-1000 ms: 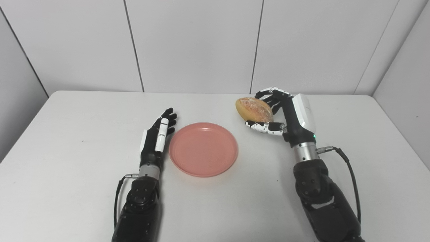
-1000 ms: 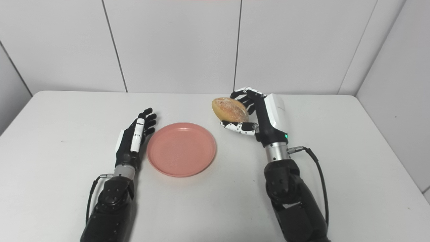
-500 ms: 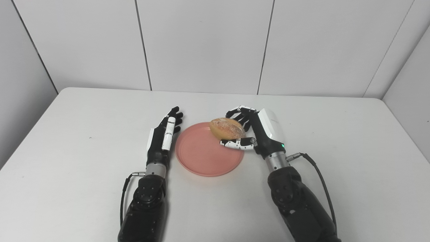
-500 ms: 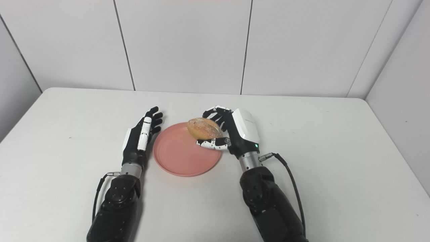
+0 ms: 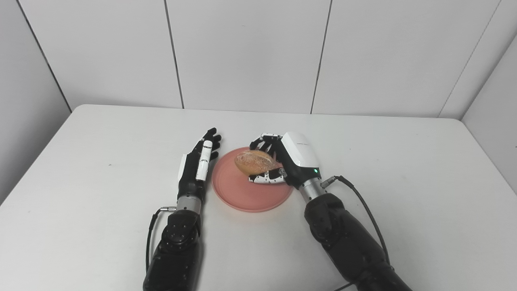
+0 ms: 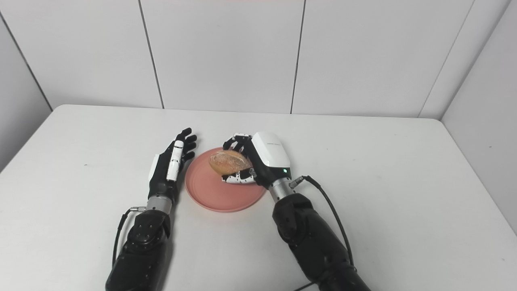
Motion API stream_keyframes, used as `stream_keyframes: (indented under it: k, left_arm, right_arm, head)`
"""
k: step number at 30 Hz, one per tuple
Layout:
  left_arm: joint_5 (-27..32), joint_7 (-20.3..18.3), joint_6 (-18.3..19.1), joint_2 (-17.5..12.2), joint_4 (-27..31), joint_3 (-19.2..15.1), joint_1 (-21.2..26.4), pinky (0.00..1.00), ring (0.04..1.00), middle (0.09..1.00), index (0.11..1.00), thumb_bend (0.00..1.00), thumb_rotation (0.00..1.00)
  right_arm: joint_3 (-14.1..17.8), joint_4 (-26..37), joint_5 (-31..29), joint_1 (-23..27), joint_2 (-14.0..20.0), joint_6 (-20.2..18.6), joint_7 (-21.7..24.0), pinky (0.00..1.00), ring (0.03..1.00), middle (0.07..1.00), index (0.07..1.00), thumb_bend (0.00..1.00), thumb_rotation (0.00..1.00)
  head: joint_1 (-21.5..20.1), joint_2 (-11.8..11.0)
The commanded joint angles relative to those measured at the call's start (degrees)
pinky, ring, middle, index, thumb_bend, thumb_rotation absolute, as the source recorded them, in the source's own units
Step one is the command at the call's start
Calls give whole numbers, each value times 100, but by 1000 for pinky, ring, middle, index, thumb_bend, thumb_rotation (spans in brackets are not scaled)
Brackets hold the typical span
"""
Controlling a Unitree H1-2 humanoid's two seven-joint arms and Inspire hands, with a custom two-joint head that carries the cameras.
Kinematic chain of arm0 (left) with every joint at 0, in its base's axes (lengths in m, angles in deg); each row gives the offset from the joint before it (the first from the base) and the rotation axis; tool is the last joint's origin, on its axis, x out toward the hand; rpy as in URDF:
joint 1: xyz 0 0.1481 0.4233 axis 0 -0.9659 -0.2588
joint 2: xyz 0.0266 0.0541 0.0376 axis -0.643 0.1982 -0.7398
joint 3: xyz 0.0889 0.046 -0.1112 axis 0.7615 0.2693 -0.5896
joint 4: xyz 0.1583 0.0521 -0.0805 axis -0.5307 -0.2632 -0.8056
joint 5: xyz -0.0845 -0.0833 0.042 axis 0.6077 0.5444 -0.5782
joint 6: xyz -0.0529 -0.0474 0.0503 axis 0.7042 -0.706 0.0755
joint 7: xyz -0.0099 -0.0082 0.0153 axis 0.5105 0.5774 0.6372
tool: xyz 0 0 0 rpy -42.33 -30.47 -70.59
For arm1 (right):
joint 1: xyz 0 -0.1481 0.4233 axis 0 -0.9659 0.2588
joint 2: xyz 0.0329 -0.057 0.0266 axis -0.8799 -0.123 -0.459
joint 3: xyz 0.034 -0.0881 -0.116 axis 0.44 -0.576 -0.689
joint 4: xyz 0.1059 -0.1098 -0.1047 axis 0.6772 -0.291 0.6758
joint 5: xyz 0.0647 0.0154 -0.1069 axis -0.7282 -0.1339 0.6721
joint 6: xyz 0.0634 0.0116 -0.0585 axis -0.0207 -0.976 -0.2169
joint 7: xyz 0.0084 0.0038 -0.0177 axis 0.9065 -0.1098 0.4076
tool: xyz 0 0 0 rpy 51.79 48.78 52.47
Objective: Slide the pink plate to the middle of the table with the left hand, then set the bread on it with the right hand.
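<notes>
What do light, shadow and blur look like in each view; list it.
Left eye view: even, soft light; faint shadow under the plate; the bread and right hand slightly soft; no glare. Right eye view: same flat light; the left hand sharp; a thin pinkish strip along the top edge.

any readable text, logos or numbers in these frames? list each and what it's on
No text can be read in either view.
White back cover of the right hand: a faint grey mark, too small and blurred to read.
Left hand, bread, pink plate, table, wall panels: no text, label or number visible.
</notes>
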Motion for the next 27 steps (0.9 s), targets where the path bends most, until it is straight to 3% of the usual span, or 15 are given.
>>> stream_keyframes:
  k: [1,9,14,16,17,23,27]
  left_arm:
    - [55,-95,52,126,58,83,72,857,866,851,833,469,1000]
    - [44,-80,96,118,117,75,57,857,867,849,827,456,1000]
    - [23,-85,115,97,128,85,57,858,868,853,831,460,1000]
    - [16,-79,134,92,135,85,61,858,867,852,830,457,1000]
    - [10,-71,146,91,141,84,63,855,864,850,829,457,1000]
    - [-5,-55,256,81,195,82,52,846,863,852,834,464,1000]
    - [58,-103,213,75,210,67,39,844,862,852,838,453,1000]
  right_arm:
    - [-36,46,55,371,3,288,-191,263,354,451,515,517,0]
    - [-197,5,150,324,103,363,-98,459,522,476,517,517,0]
    - [-262,193,196,231,198,281,22,517,571,483,516,517,5]
    - [-273,266,226,187,238,289,14,591,647,664,502,504,132]
    - [-274,304,239,167,253,289,20,638,702,734,630,539,292]
    - [-204,479,106,59,285,363,122,799,862,901,863,635,636]
    - [-174,663,108,-33,310,374,112,908,930,962,929,667,743]
  head:
    - [7,8]
    - [-42,14]
    - [-45,19]
    - [-50,18]
    - [-53,21]
    - [-52,39]
    - [-63,52]
